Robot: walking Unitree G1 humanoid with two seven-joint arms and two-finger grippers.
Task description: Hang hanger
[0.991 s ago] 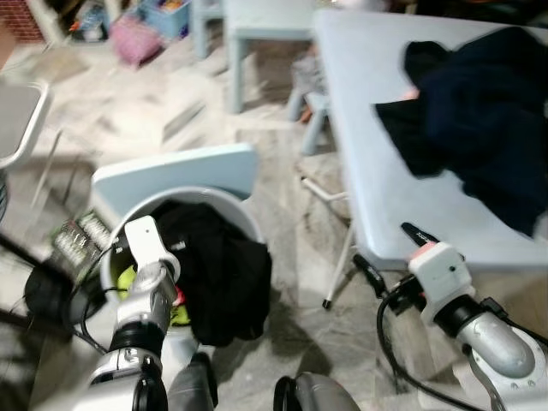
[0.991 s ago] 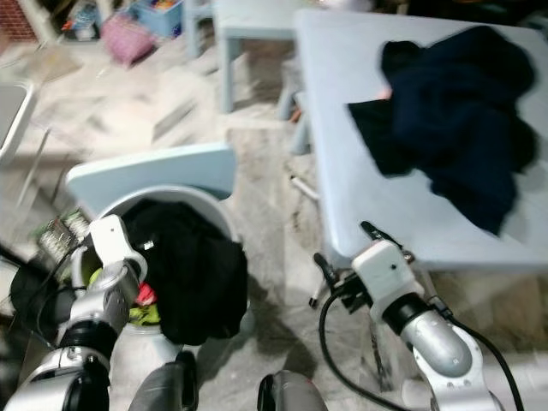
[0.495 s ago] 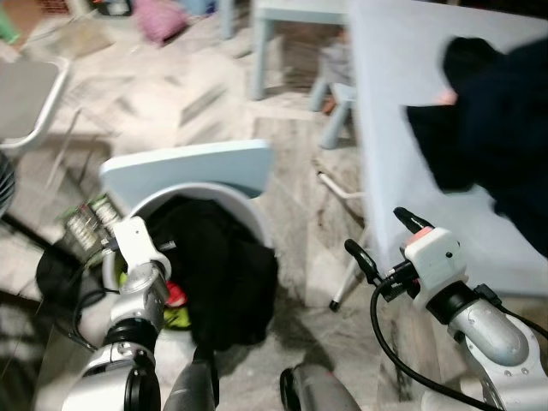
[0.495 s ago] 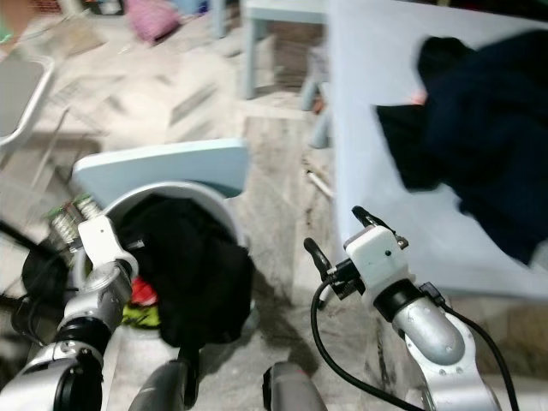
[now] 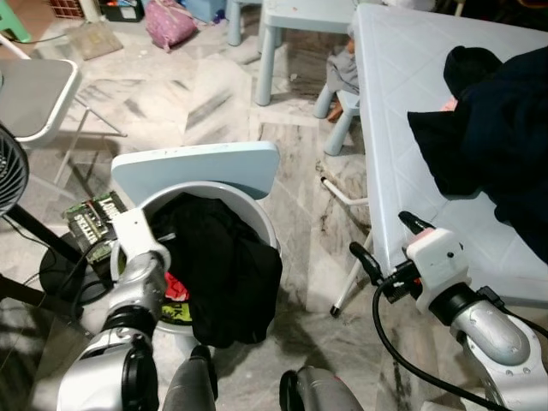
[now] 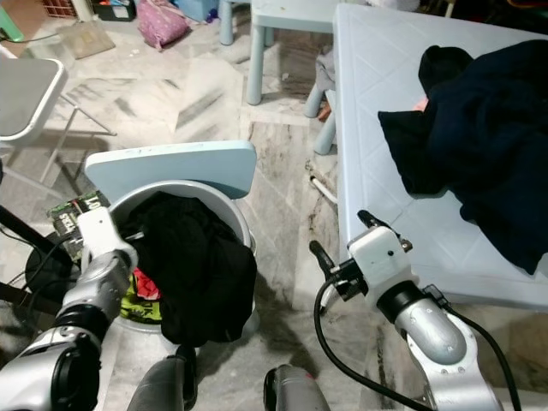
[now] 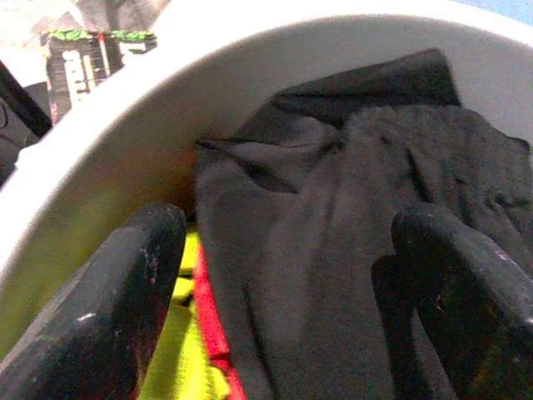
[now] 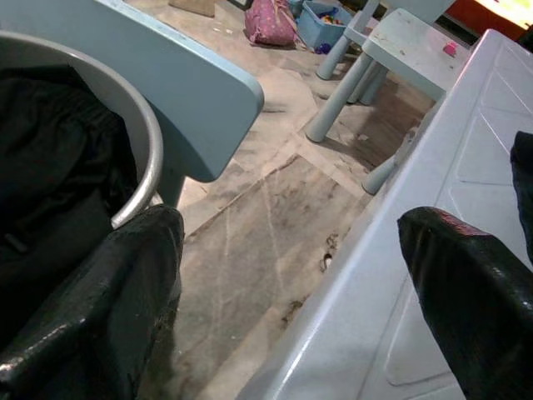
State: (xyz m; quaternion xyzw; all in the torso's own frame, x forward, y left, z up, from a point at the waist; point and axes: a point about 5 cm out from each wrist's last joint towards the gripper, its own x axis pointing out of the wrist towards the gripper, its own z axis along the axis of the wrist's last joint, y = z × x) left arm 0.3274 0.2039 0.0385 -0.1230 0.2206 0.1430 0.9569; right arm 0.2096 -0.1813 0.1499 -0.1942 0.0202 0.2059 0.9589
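From the head views the right gripper [image 5: 383,257] hung spread at the table's [image 5: 385,154] near edge, no hanger discernible, while its wrist view faced the bucket [image 8: 141,158], and the left gripper [image 7: 291,275] gaped over black clothes [image 7: 350,208].

The dark garment [image 5: 492,145] on the tabletop [image 5: 394,163] is cut off by the right edge of the eye views, so its full extent cannot be told. The tabletop itself is cut by the same edge. Whatever lies beneath the black clothing [image 5: 224,265] in the white bin [image 5: 257,214] is mostly covered; only scraps of yellow and red fabric [image 7: 204,333] are seen. The grey chair [image 5: 34,90] and the fan [image 5: 8,175] are cut by the left edge. The far-off clutter includes a pink bag and a blue bin.
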